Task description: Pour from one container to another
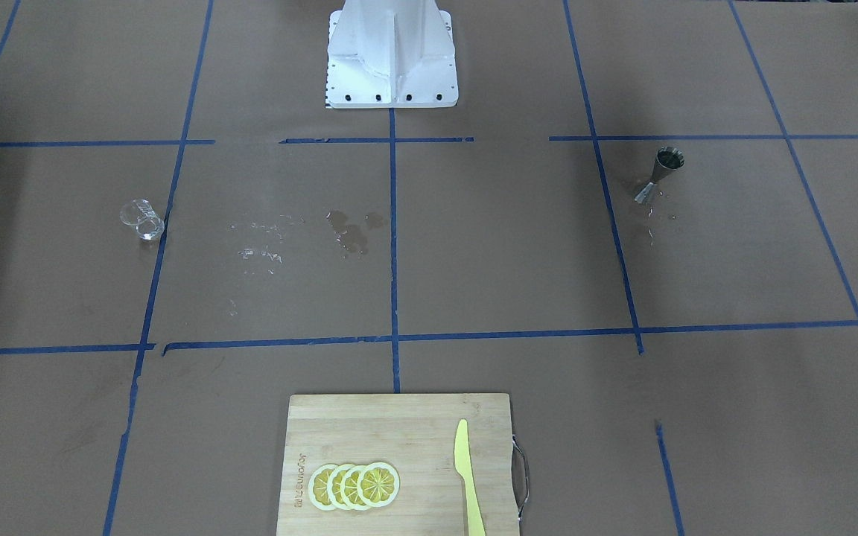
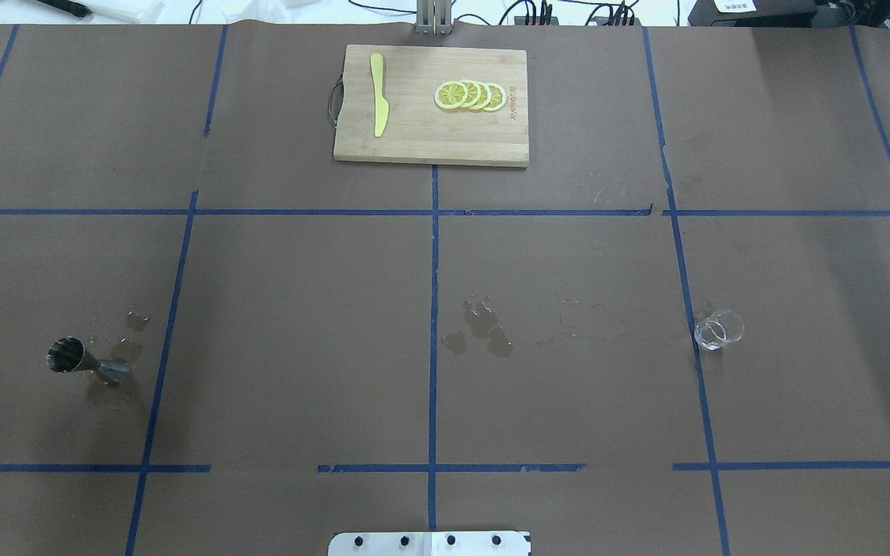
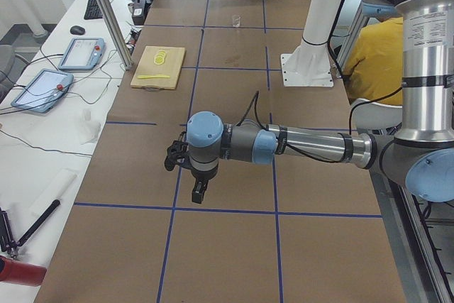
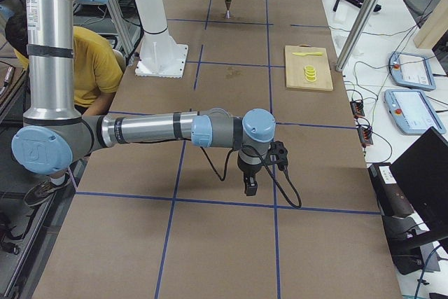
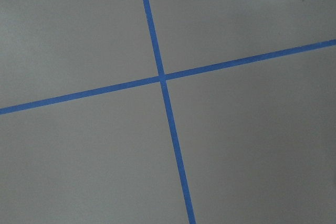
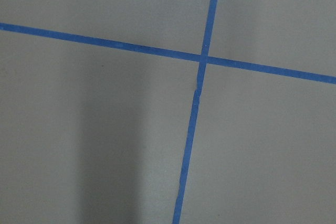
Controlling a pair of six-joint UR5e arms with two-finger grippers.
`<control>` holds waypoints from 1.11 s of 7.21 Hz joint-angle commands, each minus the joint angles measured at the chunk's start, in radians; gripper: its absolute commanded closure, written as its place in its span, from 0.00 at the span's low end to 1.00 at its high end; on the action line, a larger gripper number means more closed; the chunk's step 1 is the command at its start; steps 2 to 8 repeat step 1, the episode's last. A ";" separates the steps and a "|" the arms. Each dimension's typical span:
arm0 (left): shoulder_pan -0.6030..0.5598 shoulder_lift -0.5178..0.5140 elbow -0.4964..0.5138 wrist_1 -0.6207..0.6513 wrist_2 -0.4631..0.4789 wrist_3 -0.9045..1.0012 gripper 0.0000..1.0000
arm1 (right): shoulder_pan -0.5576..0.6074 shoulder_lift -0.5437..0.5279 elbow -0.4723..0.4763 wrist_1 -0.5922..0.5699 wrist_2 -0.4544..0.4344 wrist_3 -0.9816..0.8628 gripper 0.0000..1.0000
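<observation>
The clear glass cup (image 2: 718, 330) stands alone on the brown table at the robot's right, also seen as the cup (image 1: 143, 219) and, far off, the cup (image 3: 236, 21). The steel jigger (image 2: 82, 359) stands upright at the robot's left among wet spots, seen too as the jigger (image 1: 661, 175) and the jigger (image 4: 228, 8). My left gripper (image 3: 198, 193) hangs over bare table far from both. My right gripper (image 4: 250, 187) does likewise. Both show only in the side views, so I cannot tell whether they are open or shut. The wrist views show only blue tape lines.
A wooden cutting board (image 2: 414, 139) with lemon slices (image 2: 470, 95) and a yellow knife (image 2: 378, 104) lies at the far middle. Wet patches (image 2: 484, 332) mark the table's centre. The white robot base (image 1: 392, 82) stands at the near edge. A person in a yellow shirt (image 3: 372, 58) sits behind it.
</observation>
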 commanded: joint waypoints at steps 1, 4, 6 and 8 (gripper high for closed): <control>0.001 -0.001 0.061 -0.006 0.000 0.009 0.00 | 0.000 0.000 0.003 0.002 0.015 0.000 0.00; 0.001 -0.001 0.061 -0.006 0.000 0.009 0.00 | 0.000 0.000 0.003 0.002 0.015 0.000 0.00; 0.001 -0.001 0.061 -0.006 0.000 0.009 0.00 | 0.000 0.000 0.003 0.002 0.015 0.000 0.00; 0.001 -0.001 0.061 -0.006 0.000 0.009 0.00 | 0.000 0.000 0.003 0.002 0.015 0.000 0.00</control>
